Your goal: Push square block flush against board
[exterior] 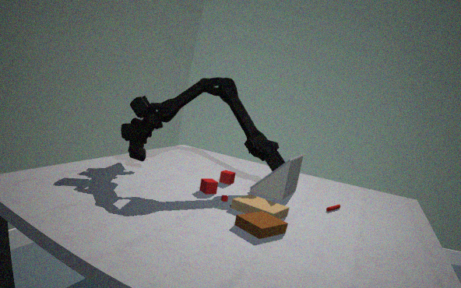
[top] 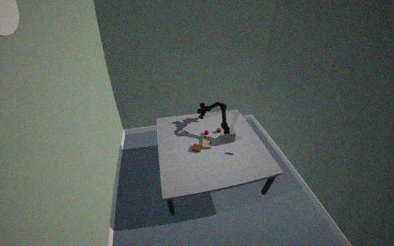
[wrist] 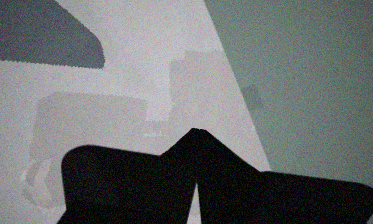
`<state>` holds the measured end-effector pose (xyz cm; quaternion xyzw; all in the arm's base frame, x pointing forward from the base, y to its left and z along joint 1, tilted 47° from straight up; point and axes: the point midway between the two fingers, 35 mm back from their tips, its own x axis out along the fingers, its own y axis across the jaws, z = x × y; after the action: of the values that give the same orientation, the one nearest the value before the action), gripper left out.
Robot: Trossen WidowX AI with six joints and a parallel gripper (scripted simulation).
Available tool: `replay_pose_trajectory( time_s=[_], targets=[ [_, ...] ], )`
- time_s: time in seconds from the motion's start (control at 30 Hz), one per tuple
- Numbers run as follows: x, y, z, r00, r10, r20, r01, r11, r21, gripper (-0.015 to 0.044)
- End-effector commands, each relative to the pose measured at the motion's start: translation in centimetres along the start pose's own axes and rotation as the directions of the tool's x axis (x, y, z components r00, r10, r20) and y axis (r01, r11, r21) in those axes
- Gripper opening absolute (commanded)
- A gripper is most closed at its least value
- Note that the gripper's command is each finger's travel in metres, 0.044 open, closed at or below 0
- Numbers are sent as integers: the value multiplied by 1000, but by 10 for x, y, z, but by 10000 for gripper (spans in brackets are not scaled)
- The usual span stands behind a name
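A brown flat wooden piece (top: pixel 196 147) (exterior: pixel 261 220) and a tan flat wooden piece (top: pixel 206 144) (exterior: pixel 248 204) lie on the table (top: pixel 192 176) (exterior: pixel 177 245). I cannot tell surely which is the square block and which the board. They are turned at an angle to each other. A corner of the brown piece is very near the tan piece's side; whether they touch is unclear. My gripper (top: pixel 201 117) (exterior: pixel 137 159) (wrist: pixel 197 135) is shut and empty, pointing down above the table's far part, well away from both pieces.
Two red cubes (top: pixel 206 132) (exterior: pixel 227 177) and a tiny red cube (top: pixel 205 137) (exterior: pixel 224 198) lie behind the tan piece. A grey wedge (top: pixel 227 138) (exterior: pixel 274 183) stands by the arm's base. A red stick (top: pixel 229 153) (exterior: pixel 333 208) lies to the right.
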<state>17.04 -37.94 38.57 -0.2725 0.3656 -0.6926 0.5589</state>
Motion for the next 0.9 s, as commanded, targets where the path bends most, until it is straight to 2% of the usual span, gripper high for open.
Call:
replay_pose_trajectory(
  time_s=[0.0, 0.4, 0.87],
  targets=[
    [-11, 37, 13, 996, 84, 38, -82, 995, -65, 0],
    [-80, 170, 44, 917, 380, 117, -331, 892, -307, 0],
    [-197, 299, 23, 761, 646, 67, -468, 617, -633, 0]
  ],
)
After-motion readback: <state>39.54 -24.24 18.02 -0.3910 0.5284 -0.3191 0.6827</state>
